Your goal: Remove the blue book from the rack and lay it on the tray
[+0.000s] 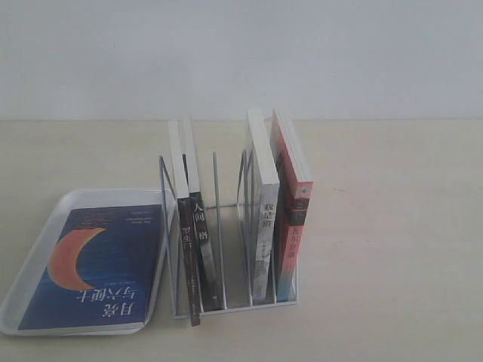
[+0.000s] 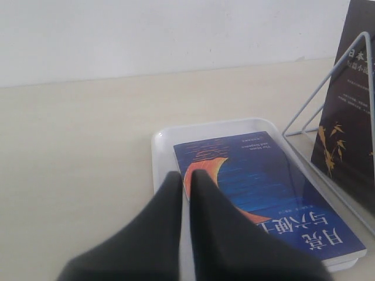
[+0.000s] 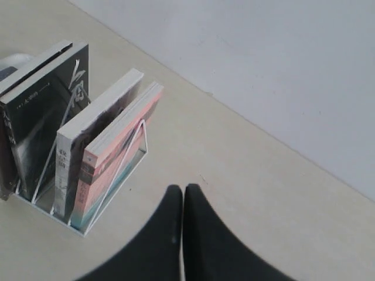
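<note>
Counter [image 1: 392, 264]: pale and matt, carrying everything; its far edge is meeting the wall.
Rack [image 1: 215, 188]: white wire, standing mid-counter, well short of the far edge. It is holding four upright books: two dark-spined, one white-spined, one red-and-teal.
Tray [image 1: 41, 256]: sitting just beside the rack, toward the counter's near edge on the left arm's side.
Blue book [image 1: 98, 268]: lying flat and cover up inside the tray, filling most of it. One corner is possibly riding on the rim; the view is unclear there. Judged light, thin and bendable, with a glossy cover that is likely slippery. If regripped, pinching the stiffer spine edge is looking safest. The task is looking complete.
Left tool [image 2: 186, 175]: hovering short of the book, jaws together, holding nothing.
Right tool [image 3: 183, 190]: hanging above bare counter beside the rack, jaws together, empty.
</note>
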{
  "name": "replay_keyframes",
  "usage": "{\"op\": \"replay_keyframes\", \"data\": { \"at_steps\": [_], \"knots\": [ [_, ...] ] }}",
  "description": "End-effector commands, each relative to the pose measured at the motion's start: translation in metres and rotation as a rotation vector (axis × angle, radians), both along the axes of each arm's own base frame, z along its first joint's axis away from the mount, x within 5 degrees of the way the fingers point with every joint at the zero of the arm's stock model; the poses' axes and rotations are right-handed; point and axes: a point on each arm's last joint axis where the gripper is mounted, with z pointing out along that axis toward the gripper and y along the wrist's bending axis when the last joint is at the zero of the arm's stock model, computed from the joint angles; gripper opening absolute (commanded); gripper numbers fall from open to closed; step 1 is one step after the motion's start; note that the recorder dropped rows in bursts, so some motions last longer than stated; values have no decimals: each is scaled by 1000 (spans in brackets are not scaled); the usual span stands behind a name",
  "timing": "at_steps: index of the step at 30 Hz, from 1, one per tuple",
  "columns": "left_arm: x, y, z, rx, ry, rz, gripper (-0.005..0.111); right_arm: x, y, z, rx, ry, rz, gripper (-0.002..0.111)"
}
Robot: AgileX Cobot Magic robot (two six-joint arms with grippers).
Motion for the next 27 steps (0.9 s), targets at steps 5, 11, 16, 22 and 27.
{"op": "replay_keyframes", "data": {
  "at_steps": [5,11,16,22,27],
  "knots": [
    [0,0,-1,-6,-1,5,5,-2,-6,2,22,-15,9,0],
    [0,0,-1,-6,-1,5,5,-2,-6,2,22,-15,9,0],
    [0,0,-1,-6,-1,5,5,-5,-10,4,39,-22,12,0],
    [0,0,-1,-6,-1,5,5,-8,-21,10,83,-67,14,0],
    [0,0,-1,-6,-1,5,5,-8,-32,12,111,-92,-45,0]
  ]
}}
